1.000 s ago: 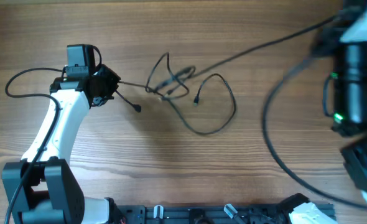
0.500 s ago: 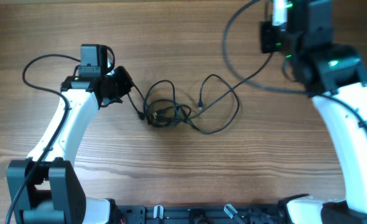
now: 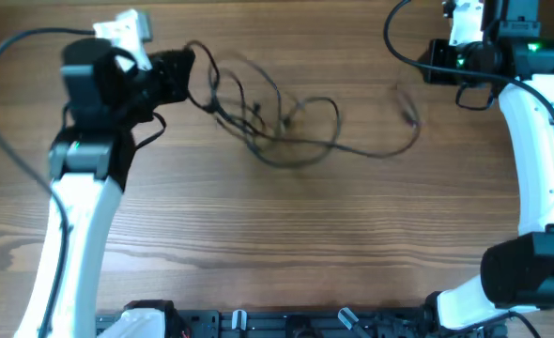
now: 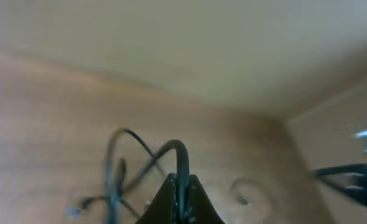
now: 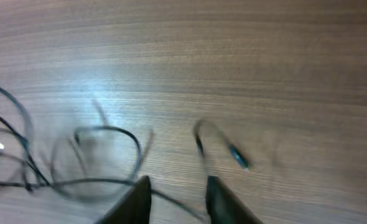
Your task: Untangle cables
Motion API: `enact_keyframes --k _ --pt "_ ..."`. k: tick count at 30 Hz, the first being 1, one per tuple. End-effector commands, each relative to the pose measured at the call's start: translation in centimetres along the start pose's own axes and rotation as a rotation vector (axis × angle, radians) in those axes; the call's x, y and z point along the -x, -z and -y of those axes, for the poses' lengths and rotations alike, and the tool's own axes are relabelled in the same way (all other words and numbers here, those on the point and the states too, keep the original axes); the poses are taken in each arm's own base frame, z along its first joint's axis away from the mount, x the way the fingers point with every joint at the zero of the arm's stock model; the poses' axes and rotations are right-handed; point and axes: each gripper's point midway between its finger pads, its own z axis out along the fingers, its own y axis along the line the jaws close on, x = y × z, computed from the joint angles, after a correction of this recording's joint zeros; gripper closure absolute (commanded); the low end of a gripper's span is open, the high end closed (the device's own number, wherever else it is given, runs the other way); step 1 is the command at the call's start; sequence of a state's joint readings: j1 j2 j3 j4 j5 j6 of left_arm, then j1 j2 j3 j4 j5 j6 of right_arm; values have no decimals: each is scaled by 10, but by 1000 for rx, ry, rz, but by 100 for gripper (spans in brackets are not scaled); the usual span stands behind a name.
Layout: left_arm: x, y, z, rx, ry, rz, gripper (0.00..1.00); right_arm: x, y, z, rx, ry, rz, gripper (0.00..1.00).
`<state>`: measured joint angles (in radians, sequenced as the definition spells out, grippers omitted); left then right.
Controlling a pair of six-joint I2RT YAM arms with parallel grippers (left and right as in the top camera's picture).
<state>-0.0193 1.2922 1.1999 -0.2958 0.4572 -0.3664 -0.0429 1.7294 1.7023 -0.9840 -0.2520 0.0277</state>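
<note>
Cables, thin black cords in a loose tangle, sprawl blurred across the brown wooden table towards its far edge, starting right at the left gripper. Left wrist view gives what overhead cannot: the left gripper pinched tight on one strand, which arches up out of the tips. One long strand trails right towards the right gripper and ends short of it. Right wrist view fills in the rest: the right gripper stands partly spread, a strand crossing the wood seen between its fingers, a small plug end lying just ahead of them, untouched, loops off to the left.
</note>
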Motion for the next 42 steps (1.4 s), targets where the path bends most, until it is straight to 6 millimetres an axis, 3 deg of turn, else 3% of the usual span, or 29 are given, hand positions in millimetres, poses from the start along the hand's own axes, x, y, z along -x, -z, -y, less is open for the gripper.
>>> enact_keyframes --k 1,2,4,10,14,19,22,34,42 --pt "27 32 43 -131 -8 91 96 -4 -12 -4 40 -8 -33 35" --pt "32 39 52 -162 -7 111 96 -4 -11 -6 53 -5 -33 28" --pt "36 44 60 -188 17 126 96 -4 -9 -15 102 24 -30 26" --pt "41 45 63 -223 237 120 96 -10 25 -86 440 209 11 22" --pt "58 49 70 -270 392 167 96 -17 34 -129 533 276 8 31" --pt "60 49 69 -273 493 165 96 -31 35 -178 612 376 -8 34" --pt "60 49 69 -281 599 155 96 -38 38 -203 674 425 -7 41" --pt "62 49 66 -320 1156 89 96 -50 23 -261 759 428 -36 51" --pt "62 49 66 -324 1212 84 96 -74 0 -279 780 489 -104 50"
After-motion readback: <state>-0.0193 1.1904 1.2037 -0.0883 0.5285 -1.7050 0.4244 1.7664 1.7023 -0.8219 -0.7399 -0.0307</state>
